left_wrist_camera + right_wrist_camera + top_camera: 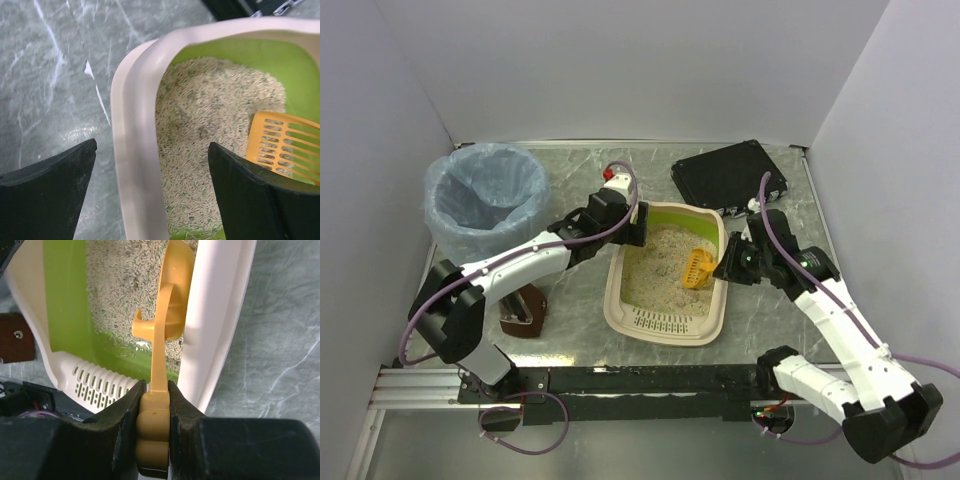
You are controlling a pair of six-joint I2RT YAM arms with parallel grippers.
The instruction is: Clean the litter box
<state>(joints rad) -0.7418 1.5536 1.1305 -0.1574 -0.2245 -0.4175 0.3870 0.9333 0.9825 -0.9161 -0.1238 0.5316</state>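
Litter box (pixel 665 328) sits centred on the worktop (pixel 575 322). Right end effector (pixel 152 390) clamps the yellow scoop (pixel 172 300) by its handle; left end effector (pixel 152 165), wide, straddles the box's left rim. Best steady that rim, then drag shallowly

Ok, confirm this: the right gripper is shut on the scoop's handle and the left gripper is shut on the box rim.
Not quite: the left gripper is open, jaws wide apart either side of the box rim, per the left wrist view. The right gripper is shut on the scoop's handle.
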